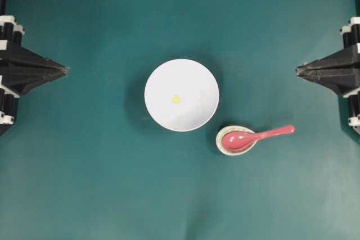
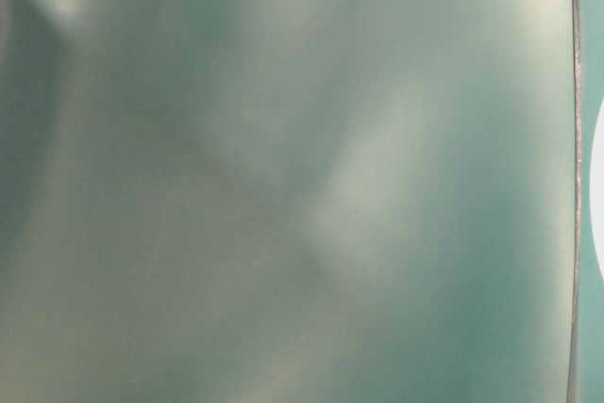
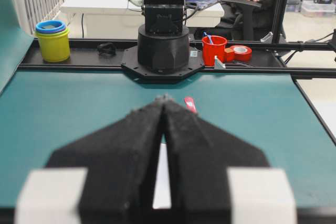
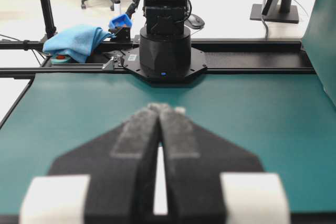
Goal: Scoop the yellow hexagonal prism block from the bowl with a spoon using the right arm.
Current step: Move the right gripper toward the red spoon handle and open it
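Note:
The large white bowl point(image 1: 181, 94) sits at the middle of the teal table, with the tiny yellow hexagonal prism block point(image 1: 176, 99) lying on its bottom. To its lower right, the pink-red spoon point(image 1: 256, 136) rests with its scoop in a small speckled dish point(image 1: 237, 140) and its handle pointing right. My right gripper point(image 1: 297, 71) is parked at the right edge, shut and empty, far from the spoon. At the left edge my left gripper point(image 1: 66, 70) is shut with nothing in it. In the left wrist view the spoon handle's tip point(image 3: 190, 104) peeks past the fingertips.
Both arms' bases stand at the table's side edges; the opposite arm's base point(image 4: 165, 51) fills the middle of each wrist view. A yellow tub point(image 3: 52, 41), a red cup point(image 3: 214, 50) and a blue cloth point(image 4: 79, 40) lie off the table. The table-level view is a blur.

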`<action>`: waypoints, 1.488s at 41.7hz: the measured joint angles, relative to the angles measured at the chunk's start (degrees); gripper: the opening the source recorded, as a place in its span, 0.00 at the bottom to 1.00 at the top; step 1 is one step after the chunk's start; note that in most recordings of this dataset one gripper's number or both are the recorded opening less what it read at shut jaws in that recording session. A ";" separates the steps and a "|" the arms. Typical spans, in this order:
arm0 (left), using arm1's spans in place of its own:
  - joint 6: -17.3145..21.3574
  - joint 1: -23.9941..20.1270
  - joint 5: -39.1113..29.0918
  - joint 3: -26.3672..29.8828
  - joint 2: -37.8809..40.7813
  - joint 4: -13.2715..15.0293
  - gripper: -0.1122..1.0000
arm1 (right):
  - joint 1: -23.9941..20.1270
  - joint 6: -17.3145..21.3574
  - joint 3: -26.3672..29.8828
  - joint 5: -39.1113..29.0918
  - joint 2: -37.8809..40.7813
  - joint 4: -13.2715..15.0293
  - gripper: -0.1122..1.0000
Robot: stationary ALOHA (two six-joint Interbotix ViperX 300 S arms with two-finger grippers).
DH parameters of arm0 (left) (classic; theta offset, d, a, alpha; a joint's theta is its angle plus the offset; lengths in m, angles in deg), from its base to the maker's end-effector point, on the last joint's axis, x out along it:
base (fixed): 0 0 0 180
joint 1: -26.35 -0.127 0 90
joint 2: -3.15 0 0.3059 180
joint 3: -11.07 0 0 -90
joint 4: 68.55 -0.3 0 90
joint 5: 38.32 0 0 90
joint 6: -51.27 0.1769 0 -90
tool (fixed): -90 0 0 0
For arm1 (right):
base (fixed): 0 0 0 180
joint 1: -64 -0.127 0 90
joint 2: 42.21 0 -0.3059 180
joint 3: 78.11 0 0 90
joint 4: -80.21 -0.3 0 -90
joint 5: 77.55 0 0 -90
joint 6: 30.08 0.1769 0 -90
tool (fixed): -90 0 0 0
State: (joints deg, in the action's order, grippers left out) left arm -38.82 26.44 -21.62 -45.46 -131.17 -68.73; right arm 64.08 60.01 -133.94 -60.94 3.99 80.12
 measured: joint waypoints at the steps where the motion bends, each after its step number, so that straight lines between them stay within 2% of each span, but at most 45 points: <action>1: 0.00 0.00 0.00 0.00 0.00 0.09 0.10 | 0.00 0.00 0.00 0.00 0.00 0.00 0.10; 9: -0.09 0.00 0.00 0.00 -0.35 -0.35 0.10 | 0.09 0.18 0.00 -1.23 0.53 0.00 0.13; 11: 0.00 0.00 0.00 0.00 -0.35 -0.35 0.11 | 0.00 0.18 -0.09 -1.76 1.05 0.00 0.18; 19: 0.00 0.00 -0.18 0.00 -0.26 -0.35 0.11 | -1.14 0.26 -0.88 -2.37 4.22 -0.09 0.54; 23: 0.09 0.00 -0.44 0.00 -0.26 -0.44 0.11 | -2.29 0.35 -1.23 -2.37 6.42 -0.09 0.62; 27: 0.00 0.00 -1.05 0.00 -0.26 -0.35 0.11 | -3.69 0.35 -1.58 -2.11 9.49 -0.18 0.62; 35: 0.09 0.00 -1.85 0.00 -0.18 -0.35 0.11 | -5.80 0.35 -2.46 0.35 16.79 -2.64 0.62; 53: 0.26 0.00 -2.02 0.00 0.00 -0.44 0.11 | -13.71 0.53 -6.94 15.56 35.51 -10.81 0.62; 62: 0.26 0.00 -2.02 0.00 0.00 -0.44 0.11 | -18.37 1.05 -9.84 23.47 40.61 -14.94 0.62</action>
State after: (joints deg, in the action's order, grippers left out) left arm -38.56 26.44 -23.64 -45.46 -131.17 -69.17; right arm 45.72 61.07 -143.79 -37.47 44.60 65.18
